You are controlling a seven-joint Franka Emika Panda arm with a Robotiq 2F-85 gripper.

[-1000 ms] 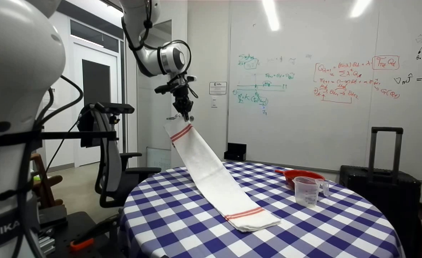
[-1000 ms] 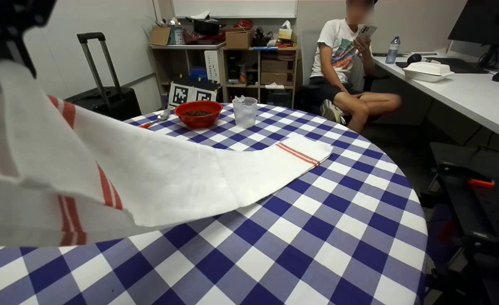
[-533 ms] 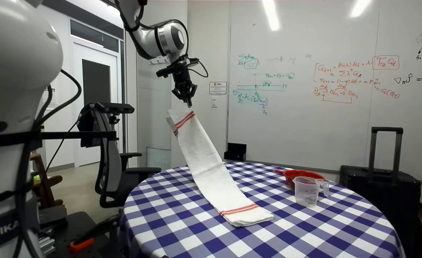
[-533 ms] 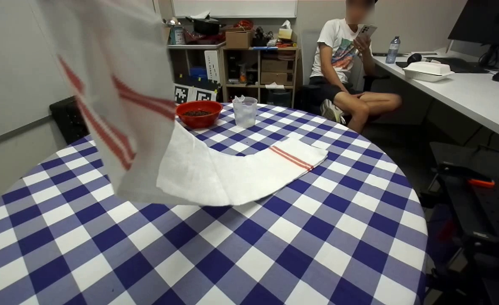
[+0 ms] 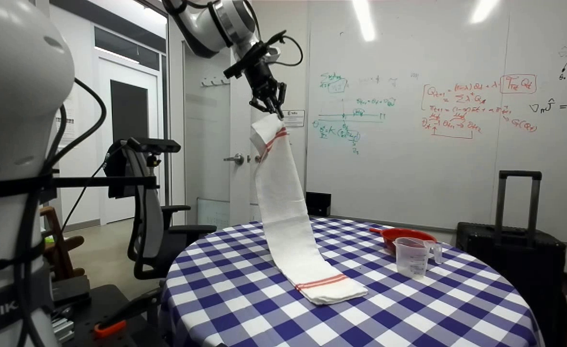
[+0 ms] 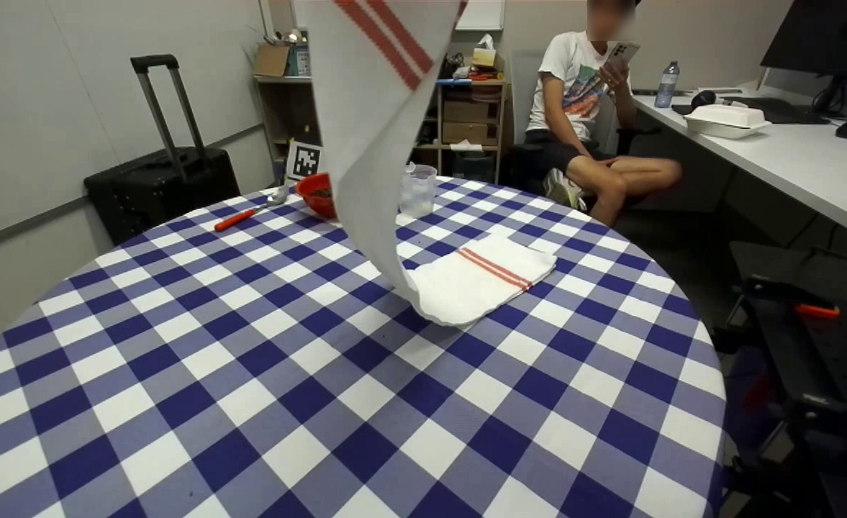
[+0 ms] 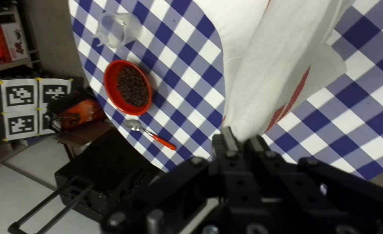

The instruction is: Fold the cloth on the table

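The cloth is a long white strip with red double stripes near its ends. It also shows in an exterior view and in the wrist view. Its upper end is pinched in my gripper, whose fingers are shut on it. The cloth hangs down, steep and a little twisted, to the table. Its lower end lies flat in layers on the blue-and-white checked cover. The gripper is high above the table; it is out of the frame at the top in an exterior view.
A red bowl with dark bits, a clear measuring cup and a red-handled spoon stand near the table edge. A black suitcase stands beside the table. A person sits behind it. An office chair is nearby.
My gripper has risen and moved across over the table, carrying the cloth's end. The cloth hangs steeper, with less of it on the table. Its lying end slid slightly at first, then stayed.
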